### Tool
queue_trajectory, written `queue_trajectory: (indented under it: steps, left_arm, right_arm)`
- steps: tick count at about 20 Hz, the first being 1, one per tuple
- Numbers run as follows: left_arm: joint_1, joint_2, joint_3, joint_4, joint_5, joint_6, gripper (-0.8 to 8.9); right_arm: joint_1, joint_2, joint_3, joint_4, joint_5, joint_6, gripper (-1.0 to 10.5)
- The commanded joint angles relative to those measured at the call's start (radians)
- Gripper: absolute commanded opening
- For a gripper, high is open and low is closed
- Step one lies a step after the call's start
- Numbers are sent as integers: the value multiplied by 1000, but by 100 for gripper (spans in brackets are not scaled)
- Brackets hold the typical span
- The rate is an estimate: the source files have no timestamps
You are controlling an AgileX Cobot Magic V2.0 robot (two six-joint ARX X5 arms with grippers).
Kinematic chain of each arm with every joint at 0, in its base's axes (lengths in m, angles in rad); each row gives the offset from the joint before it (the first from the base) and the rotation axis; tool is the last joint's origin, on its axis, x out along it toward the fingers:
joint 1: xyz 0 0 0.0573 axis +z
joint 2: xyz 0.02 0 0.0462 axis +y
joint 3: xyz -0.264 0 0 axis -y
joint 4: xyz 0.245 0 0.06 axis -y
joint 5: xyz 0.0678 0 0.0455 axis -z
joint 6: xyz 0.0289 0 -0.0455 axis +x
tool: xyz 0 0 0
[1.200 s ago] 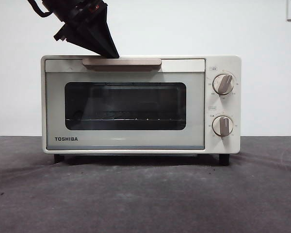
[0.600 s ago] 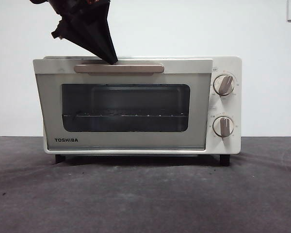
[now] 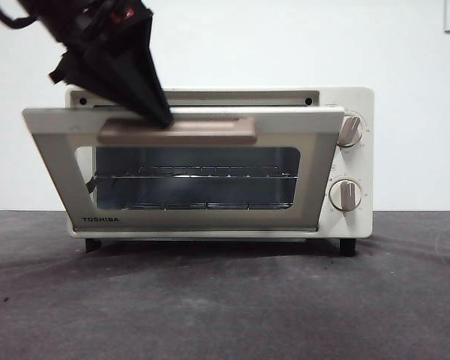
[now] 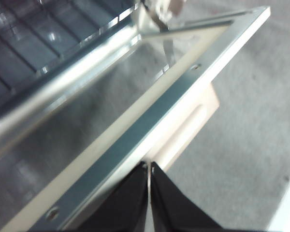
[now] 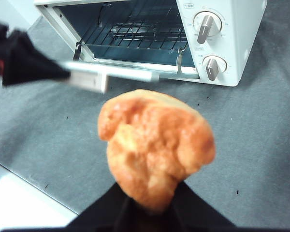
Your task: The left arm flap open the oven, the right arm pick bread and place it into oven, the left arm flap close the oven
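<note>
We are swinging the oven (image 3: pixel 345 150) door (image 3: pixel 60 161) down, now half open on the dark table (image 3: pixel 225 300). Our left gripper (image 3: pixel 161 118), jaws pressed together, is bearing on the beige handle (image 3: pixel 187 133). Our right gripper (image 5: pixel 147 205) is pinching the bread (image 5: pixel 154 142) aloft before the oven.

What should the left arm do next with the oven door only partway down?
Probably keep pulling the handle down and outward until the door lies flat. The left gripper, jaws shut, presses its tip on the handle, and the door is only tilted, partly covering the rack. The right gripper already holds the bread above the table in front of the oven, and needs a clear opening.
</note>
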Motion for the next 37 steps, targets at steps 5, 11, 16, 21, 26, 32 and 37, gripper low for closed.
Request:
queue_trajectory:
  steps: [5,11,16,21,26,32,37]
  left_arm:
    - [-20,-37,-101,61,-127,-71,16]
    - [-61,-39,-177,134,-127,-135,16]
    - [-85,-39,-247,180,-164,-163,16]
    - [-97,-39,-307,191,-164,-172,16]
    - [-116,-63,-307,197,-93,-166,16]
    - [-121,-278,-259,40,-64,-195,16]
    - [-121,-532,-211,-83,-83,-248,16]
  right_arm:
    - [4,2,16,10,-2,9,17]
    - [4,2,16,10,-2,9,17]
    - [4,2,16,10,-2,9,17]
    - [4,2,16,10,-2,9,17]
    - [4,2,16,3,-7,9,17]
    - [5,79,16,40,-150,26,14]
    - [67,262,16,198,-212,76,14]
